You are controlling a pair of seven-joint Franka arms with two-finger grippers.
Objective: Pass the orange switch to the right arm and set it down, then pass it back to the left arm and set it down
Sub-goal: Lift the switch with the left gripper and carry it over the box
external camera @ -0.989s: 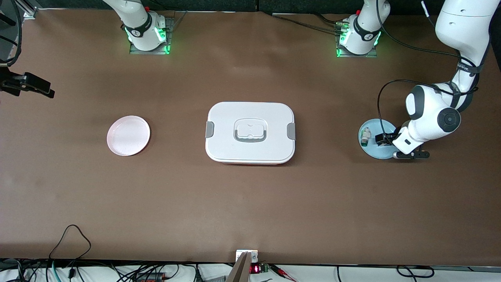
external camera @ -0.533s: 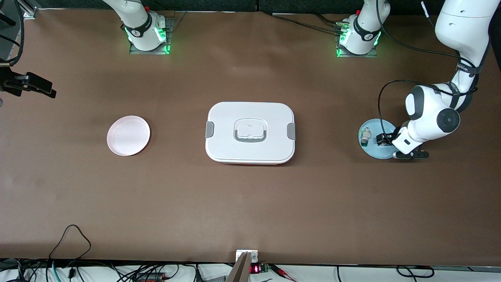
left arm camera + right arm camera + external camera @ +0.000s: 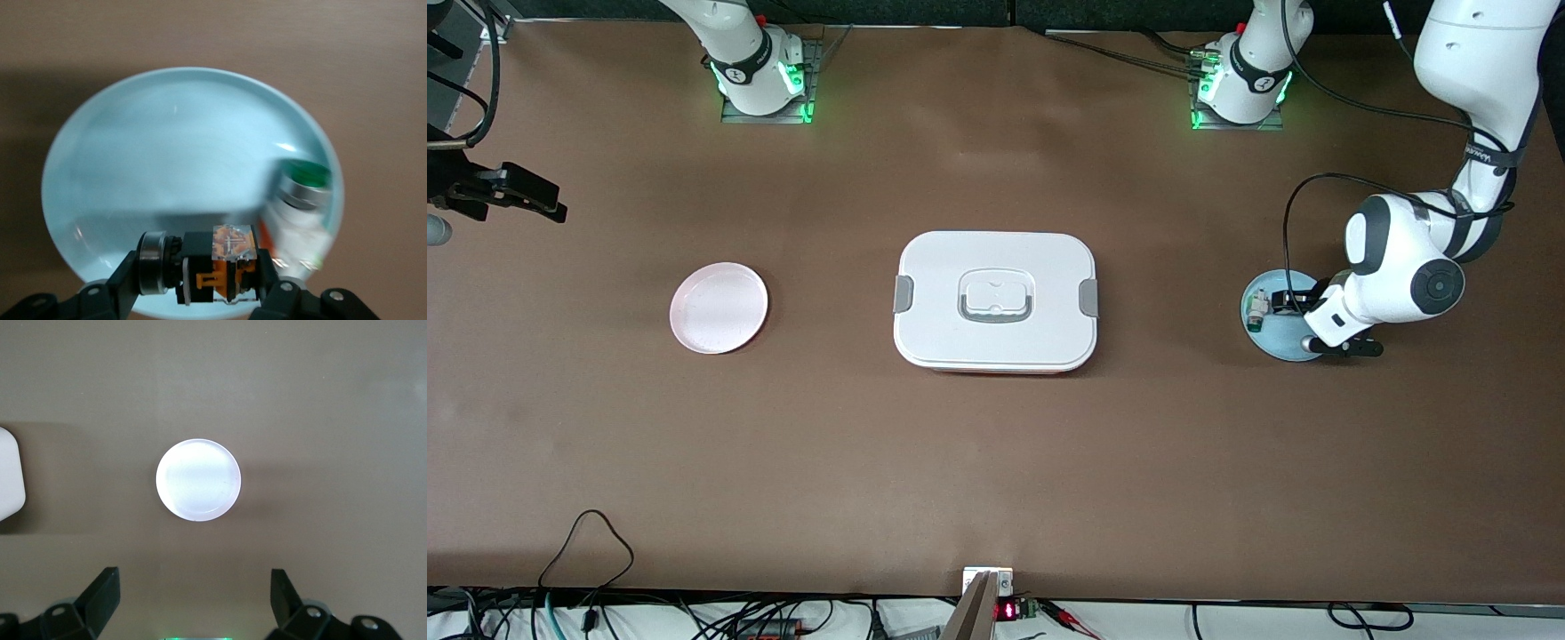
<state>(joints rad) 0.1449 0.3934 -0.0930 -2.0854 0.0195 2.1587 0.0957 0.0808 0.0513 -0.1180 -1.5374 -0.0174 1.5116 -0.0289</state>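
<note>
The orange switch (image 3: 213,263), black with orange markings and a silvery ring end, sits between the fingers of my left gripper (image 3: 200,275). In the front view this gripper (image 3: 1288,302) is over the light blue plate (image 3: 1272,342) at the left arm's end of the table. My right gripper (image 3: 197,600) is open and empty, high over the right arm's end of the table (image 3: 534,197). The white box (image 3: 996,302) stands shut in the table's middle, between the two plates.
A small white component with a green end (image 3: 300,200) lies on the blue plate (image 3: 167,147) beside the held switch. A pale pink plate (image 3: 719,308) lies toward the right arm's end and shows in the right wrist view (image 3: 198,479). The box's corner (image 3: 10,477) shows there too.
My left gripper has shifted with the switch over the blue plate, toward the white component. My right gripper has moved slightly.
</note>
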